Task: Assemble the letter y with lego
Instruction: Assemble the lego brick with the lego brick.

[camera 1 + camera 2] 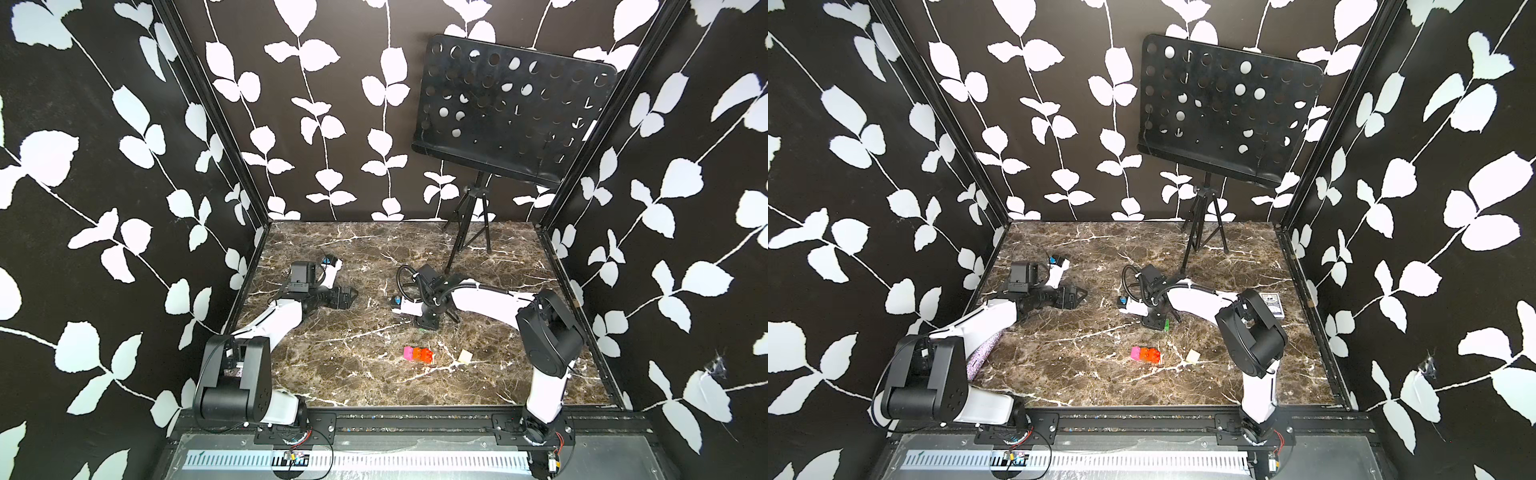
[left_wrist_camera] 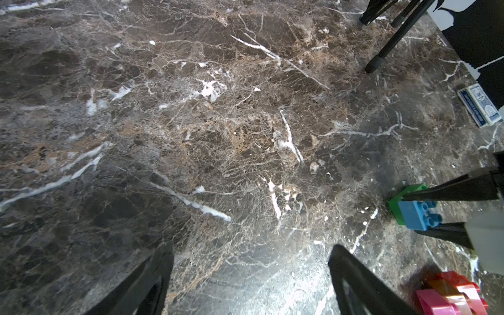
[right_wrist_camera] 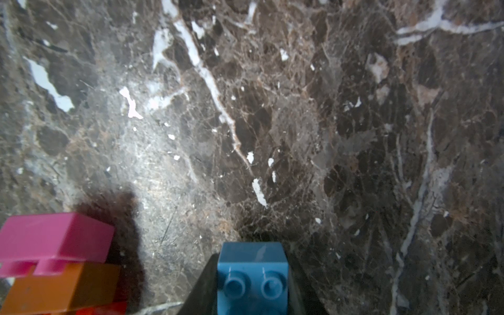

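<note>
The desk (image 1: 374,257) is dark brown marble veined with white. The walls (image 1: 104,208) are black, patterned with white leafy vines. The music stand (image 1: 511,112) is black, perforated with round holes. The lego comprises a pink brick (image 1: 408,353), orange bricks (image 1: 424,354), a cream brick (image 1: 465,356), a blue brick (image 3: 252,272) and a green brick (image 2: 394,208). The card box (image 2: 481,109) is blue and white.

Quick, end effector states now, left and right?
Left end effector: open, empty.
Right end effector: closed on the small blue studded plastic brick, joined to a green brick.
</note>
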`<state>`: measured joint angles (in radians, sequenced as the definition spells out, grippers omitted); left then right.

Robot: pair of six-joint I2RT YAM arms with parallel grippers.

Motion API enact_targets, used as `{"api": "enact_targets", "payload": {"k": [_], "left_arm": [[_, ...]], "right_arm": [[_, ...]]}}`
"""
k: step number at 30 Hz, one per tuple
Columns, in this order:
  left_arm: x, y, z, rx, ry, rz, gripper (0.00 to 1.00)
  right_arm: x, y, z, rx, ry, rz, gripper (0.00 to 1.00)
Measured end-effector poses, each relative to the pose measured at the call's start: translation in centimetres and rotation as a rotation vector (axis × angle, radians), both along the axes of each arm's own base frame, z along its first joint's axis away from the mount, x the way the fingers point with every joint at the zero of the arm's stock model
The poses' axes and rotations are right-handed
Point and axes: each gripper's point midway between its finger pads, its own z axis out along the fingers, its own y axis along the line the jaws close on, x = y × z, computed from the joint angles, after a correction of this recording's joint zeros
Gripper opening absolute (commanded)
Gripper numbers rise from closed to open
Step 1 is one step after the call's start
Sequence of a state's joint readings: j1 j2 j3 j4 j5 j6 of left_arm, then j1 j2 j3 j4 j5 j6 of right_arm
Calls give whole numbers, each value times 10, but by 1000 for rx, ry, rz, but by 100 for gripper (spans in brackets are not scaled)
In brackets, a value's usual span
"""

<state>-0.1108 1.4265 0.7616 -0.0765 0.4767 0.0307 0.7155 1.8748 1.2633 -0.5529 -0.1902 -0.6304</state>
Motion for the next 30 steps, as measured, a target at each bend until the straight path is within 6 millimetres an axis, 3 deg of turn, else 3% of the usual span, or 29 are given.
{"api": "enact_targets", "payload": {"k": [30], "left_arm": [[0,0,0,0,0,1,91]], "right_arm": [[10,-13,-1,11,-8,-22,27]]}}
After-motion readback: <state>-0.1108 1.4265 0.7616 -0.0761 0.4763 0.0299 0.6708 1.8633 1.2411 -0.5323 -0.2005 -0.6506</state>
